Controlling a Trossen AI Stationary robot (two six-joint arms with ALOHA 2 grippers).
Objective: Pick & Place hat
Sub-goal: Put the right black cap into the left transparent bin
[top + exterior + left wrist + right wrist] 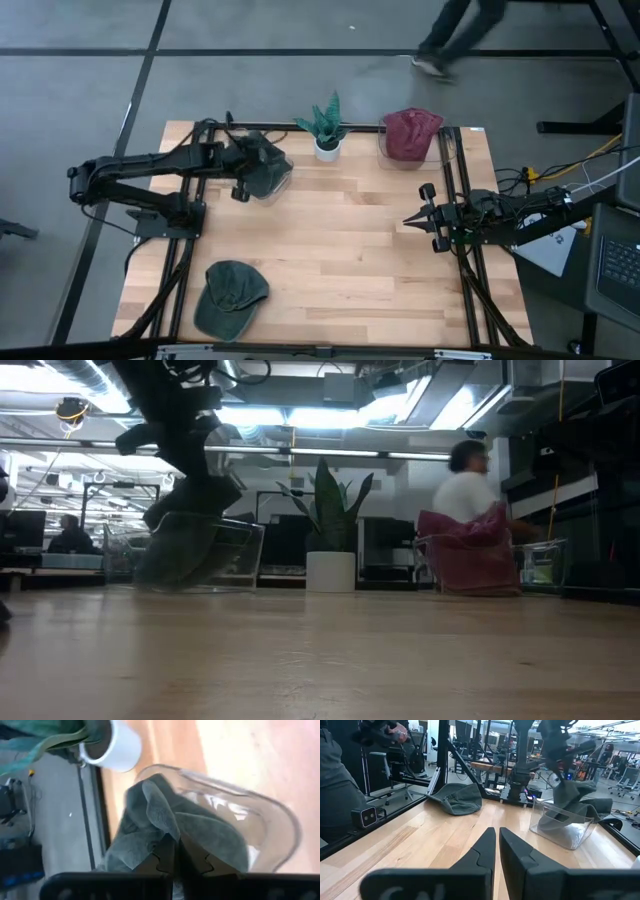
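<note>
A grey-green hat (150, 820) hangs in a clear bin (280, 815) at the table's far left. My left gripper (177, 862) is shut on it from above. The right wrist view shows this hat (575, 795) draping down into the bin (560, 827). A second green cap (232, 297) lies flat on the table near its near left corner. My right gripper (408, 220) is shut and waits well above the table's right side, touching nothing. My left gripper pinches a raised fold of the hat's cloth (167, 837) between its two fingers, coming from above and pointing down. The hat hangs below the fingers, slack, with its lower part (185, 555) inside the clear bin.
A potted plant in a white pot (328, 140) stands at the far edge. A second clear bin holding a dark red hat (410, 135) is to its right. A person (450, 40) walks past beyond the far edge. Bare wood lies in the table's middle.
</note>
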